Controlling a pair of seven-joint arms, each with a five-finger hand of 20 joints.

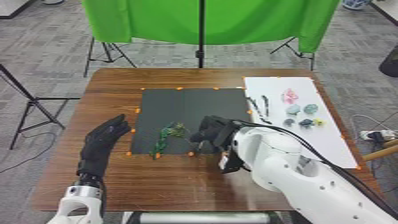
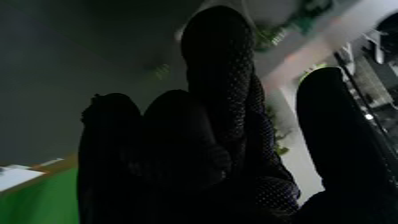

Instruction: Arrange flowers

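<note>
- The job looks like it is only near its start. Some green stems [image 1: 162, 140] and a small yellow-green sprig [image 1: 176, 131] lie on the dark mat [image 1: 169, 105], close together, near its front edge.
- Lots looks left to do. On the white sheet [image 1: 266, 86], at the right side of the bench [image 1: 120, 85], there is a pink flower [image 1: 290, 96], with some round blue-green flowers [image 1: 310, 108] just in front of it.
- A little yellow flower [image 1: 319, 121] is on the sheet too, beside the darker round ones. Some thin dark stems [image 1: 265, 107] lie along the sheet's left part.
- I think those pieces all need to go over to the mat to make the picture whole.
- The right hand [image 1: 211, 134] is over the mat, just beside the greens. Its fingers [image 2: 218, 55] are mostly curled, so the hand looks nearly closed.
- I see nothing held in it. Bits of green show past the fingers, but I cannot tell if they touch.
- The left hand [image 1: 105, 136] is at the left of the mat, with its fingers out nearly straight and close together, holding nothing.
</note>
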